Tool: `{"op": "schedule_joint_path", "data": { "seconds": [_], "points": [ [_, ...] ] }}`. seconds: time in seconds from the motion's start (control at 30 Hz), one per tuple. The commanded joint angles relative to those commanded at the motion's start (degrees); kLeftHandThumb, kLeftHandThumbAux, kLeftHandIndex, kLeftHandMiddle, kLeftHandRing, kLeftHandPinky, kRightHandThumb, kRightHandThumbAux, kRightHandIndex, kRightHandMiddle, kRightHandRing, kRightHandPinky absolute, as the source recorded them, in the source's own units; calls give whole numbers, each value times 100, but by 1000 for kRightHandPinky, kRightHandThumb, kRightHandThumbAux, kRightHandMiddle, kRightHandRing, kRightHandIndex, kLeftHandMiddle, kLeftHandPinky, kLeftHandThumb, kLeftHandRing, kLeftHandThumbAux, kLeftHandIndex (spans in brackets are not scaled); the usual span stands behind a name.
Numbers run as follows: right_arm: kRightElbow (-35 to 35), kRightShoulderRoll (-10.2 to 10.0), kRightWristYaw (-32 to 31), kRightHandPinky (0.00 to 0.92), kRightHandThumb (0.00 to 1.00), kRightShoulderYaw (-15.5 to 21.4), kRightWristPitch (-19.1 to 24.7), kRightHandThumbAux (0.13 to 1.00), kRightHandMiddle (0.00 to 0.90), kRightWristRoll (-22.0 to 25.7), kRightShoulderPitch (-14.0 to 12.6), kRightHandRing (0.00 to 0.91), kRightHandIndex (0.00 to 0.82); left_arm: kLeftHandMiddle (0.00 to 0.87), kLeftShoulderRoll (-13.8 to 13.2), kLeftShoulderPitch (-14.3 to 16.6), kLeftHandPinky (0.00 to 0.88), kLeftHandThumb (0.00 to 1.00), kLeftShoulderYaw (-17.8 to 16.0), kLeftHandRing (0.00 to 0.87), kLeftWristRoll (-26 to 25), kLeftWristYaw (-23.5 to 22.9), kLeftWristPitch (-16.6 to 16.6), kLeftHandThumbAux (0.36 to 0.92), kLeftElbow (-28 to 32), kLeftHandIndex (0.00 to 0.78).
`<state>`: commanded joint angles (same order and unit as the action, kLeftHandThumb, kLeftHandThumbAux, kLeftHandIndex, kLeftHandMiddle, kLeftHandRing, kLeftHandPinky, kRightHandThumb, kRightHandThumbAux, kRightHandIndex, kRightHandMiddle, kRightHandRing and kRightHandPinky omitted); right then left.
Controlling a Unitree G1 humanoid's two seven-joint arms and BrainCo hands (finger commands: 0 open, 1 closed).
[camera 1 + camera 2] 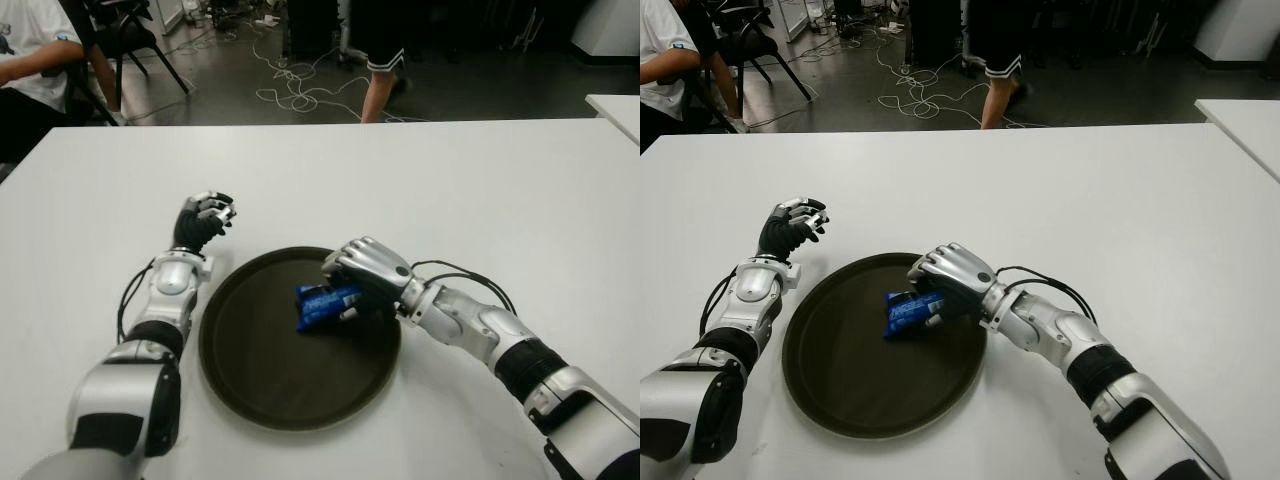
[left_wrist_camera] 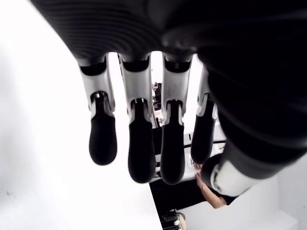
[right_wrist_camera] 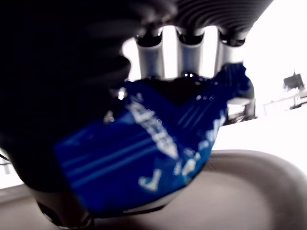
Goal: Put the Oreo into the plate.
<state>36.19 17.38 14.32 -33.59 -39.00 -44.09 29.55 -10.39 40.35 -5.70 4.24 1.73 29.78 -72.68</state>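
The right hand [image 1: 362, 272] holds the blue Oreo packet [image 1: 326, 305] with its fingers curled around it, positioned over the dark round plate [image 1: 250, 385]. Whether the packet touches the plate cannot be determined. The step in hand is placement. The next move calls for opening the fingers and withdrawing. The left hand [image 1: 203, 222], fingers loosely curled and holding nothing, shows beside the plate on its left.

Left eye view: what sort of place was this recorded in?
Probably a lab or workshop: loose cables trail over the dark floor, a chair stands beyond the white table, and people wait nearby.
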Motion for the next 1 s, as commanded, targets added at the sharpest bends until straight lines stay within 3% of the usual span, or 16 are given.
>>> {"op": "schedule_joint_path", "data": {
  "seconds": [0.47,0.73,0.8,0.87,1.0],
  "points": [
    [-29,23,-206,758,69,118,-16,932,801,19,0,794,685,537,4,8,593,693,33,561,33,1,27,714,-11,427],
    [28,-89,-203,718,79,217,253,915,756,95,-26,749,662,537,4,25,603,694,61,568,63,32,-8,714,-23,426],
    [35,-136,-188,611,40,278,322,924,673,165,-56,666,586,533,5,29,597,694,67,563,74,63,-14,714,-26,426],
    [27,-151,-168,413,16,305,337,894,514,172,-66,493,466,525,8,30,581,694,65,554,78,81,-19,714,-28,425],
    [207,-155,-128,298,4,320,180,855,394,192,5,366,369,519,15,35,573,694,58,547,88,86,-27,714,-30,425]
  ]
}}
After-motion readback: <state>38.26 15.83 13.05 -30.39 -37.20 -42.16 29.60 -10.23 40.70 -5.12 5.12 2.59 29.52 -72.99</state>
